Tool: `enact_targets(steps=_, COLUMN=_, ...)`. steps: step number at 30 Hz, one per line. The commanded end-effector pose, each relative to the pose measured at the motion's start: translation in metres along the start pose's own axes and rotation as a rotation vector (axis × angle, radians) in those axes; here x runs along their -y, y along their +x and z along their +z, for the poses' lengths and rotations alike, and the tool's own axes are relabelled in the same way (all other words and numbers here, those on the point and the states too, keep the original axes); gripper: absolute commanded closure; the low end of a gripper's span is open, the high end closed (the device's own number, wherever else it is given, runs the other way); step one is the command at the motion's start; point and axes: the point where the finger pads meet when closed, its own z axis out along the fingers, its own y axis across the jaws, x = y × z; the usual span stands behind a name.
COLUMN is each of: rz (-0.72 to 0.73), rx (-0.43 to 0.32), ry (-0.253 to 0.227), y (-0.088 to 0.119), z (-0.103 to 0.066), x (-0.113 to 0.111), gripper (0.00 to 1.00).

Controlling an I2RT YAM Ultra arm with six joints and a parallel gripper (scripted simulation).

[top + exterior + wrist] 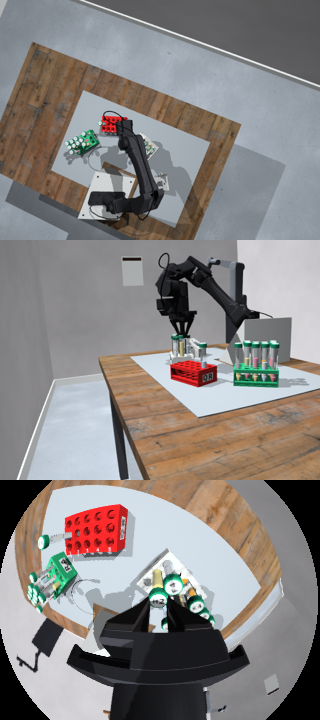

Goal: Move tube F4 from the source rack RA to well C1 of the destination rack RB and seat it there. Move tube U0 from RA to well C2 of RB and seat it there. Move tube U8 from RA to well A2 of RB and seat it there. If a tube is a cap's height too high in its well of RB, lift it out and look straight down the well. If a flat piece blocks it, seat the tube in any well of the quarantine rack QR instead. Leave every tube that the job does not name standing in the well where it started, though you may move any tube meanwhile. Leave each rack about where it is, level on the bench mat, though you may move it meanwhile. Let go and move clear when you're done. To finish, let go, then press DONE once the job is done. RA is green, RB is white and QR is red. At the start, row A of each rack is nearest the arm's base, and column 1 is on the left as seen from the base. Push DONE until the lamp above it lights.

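Note:
My gripper (181, 334) (158, 600) is shut on the green cap of a yellow-filled tube (181, 348) (159, 601). This tube stands upright in the white rack RB (178, 358) (154, 143) (165, 558) among a few other capped tubes. I cannot read its cap label for sure, nor tell whether it sits higher than its neighbours. The green rack RA (90, 142) (255, 376) (62, 566) holds several green-capped tubes. The red rack QR (111, 124) (189, 373) (95, 527) holds one tube with blue fill (203, 353) (100, 123) (47, 541) at the middle well of an end column.
All three racks stand on the pale bench mat (180, 155) (227, 397) on the wooden table (206, 441). A small white box with a dark button (160, 182) sits on the mat near the arm's base plate (108, 180). A grey panel (267, 338) stands behind RA.

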Motion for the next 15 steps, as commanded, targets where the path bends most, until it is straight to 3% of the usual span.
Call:
enact_targets(steps=1, rz=0.013, rx=0.057, ry=-0.010, y=-0.0065, z=-0.0243, x=-0.0004, gripper=1.00)
enact_targets(steps=15, rz=0.013, rx=0.057, ry=-0.011, y=-0.0051, z=-0.0302, x=-0.0009, gripper=1.00)
